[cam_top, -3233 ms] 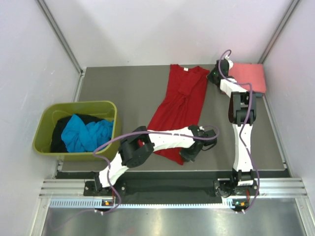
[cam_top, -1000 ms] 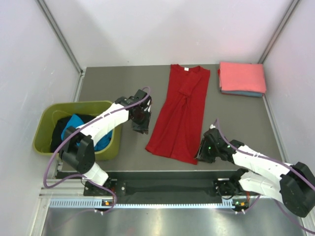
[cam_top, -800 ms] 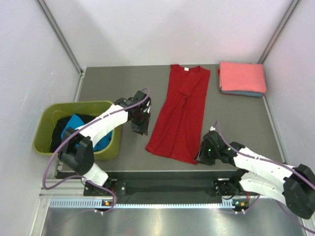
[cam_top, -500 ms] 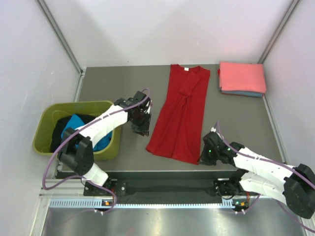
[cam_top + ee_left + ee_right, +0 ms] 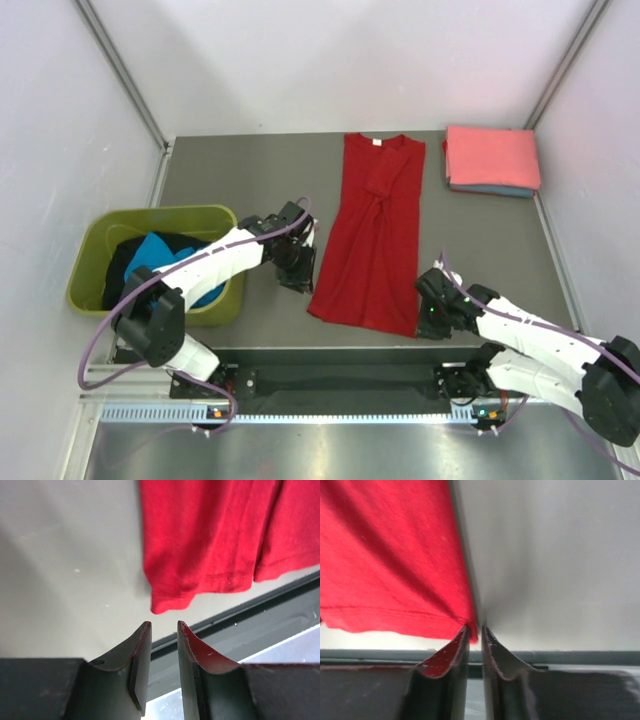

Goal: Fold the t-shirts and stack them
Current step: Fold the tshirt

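1. Lying on the grey worktop (image 5: 230, 170), the bright red cloth t-shirt (image 5: 370, 240) is half-folded.
2. At its hem the right gripper (image 5: 475, 628) is opening at one corner; the left gripper (image 5: 164, 625), slightly parted, is empty.
3. Stacked: salmon-pink shirt (image 5: 492, 155) on blue shirt (image 5: 482, 189); turquoise shirt (image 5: 175, 270), black shirt (image 5: 120, 272) wait in olive-green plastic tub (image 5: 160, 212).

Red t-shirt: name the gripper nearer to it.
Right. The right gripper is opening at a hem corner of the red t-shirt; the left gripper sits just short of the other corner.

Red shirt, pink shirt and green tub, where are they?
red t-shirt (image 5: 370, 235), top view, middle of its body
salmon-pink t-shirt (image 5: 492, 156), top view, middle of its folded top
olive-green tub (image 5: 165, 214), top view, its far rim
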`<state>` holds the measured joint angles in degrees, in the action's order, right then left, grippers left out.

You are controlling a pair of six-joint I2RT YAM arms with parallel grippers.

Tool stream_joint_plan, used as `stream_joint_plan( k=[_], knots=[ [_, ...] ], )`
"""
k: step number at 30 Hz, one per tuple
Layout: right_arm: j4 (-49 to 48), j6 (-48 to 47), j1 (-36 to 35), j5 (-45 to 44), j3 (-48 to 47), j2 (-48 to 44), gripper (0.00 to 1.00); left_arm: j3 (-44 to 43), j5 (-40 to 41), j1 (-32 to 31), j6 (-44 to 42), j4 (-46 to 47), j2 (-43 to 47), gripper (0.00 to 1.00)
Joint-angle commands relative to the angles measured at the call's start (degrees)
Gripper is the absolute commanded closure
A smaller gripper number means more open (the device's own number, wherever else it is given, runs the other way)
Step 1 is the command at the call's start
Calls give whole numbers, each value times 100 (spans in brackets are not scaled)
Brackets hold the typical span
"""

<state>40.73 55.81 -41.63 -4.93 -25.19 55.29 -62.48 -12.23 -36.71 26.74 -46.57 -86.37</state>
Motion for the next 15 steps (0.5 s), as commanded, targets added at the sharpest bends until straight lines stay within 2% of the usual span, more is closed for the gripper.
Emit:
stream_joint_plan(
  k=[1, 3, 7, 10, 15],
  knots=[
    [741, -53, -30, -78, -205, -290, 77, 69, -113, -152, 226, 306, 199, 68],
    [936, -35, -30, -122, -502, -483, 72, 104, -139, -205, 252, 367, 138, 69],
    [859, -53, -47, 167, -1005, -642, 72, 314, -122, -328, 323, 534, 102, 71],
    [200, -79, -56, 466, -1260, -563, 69, 675, -306, -398, 481, 912, 103, 73],
    [-1020, -88, -117, 669, -1524, 139, 63, 1228, -236, -609, 929, 1378, 76, 79]
  ],
)
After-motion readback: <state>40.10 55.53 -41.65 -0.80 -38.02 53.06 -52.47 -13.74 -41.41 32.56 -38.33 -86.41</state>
